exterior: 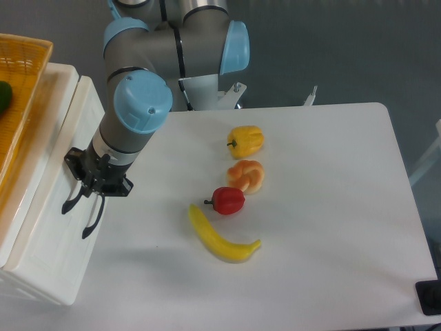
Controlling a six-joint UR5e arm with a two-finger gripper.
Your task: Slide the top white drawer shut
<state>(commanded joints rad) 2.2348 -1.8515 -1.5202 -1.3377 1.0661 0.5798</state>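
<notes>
The white cabinet stands at the left edge of the table. The top white drawer (58, 158) shows its flat front panel, with its black curved handle (70, 201) just below my gripper. My gripper (96, 181) sits right against the drawer front, above the handle. Its black fingers are bunched together and partly hidden by the wrist, so I cannot tell whether they are open or shut. The lower drawer's black handle (91, 222) is just right of the top one. I cannot tell how far the top drawer stands out.
A yellow woven basket (24, 76) with something green in it sits on the cabinet top. On the table lie a yellow pepper (247, 140), an orange pastry (247, 175), a red pepper (228, 200) and a banana (220, 238).
</notes>
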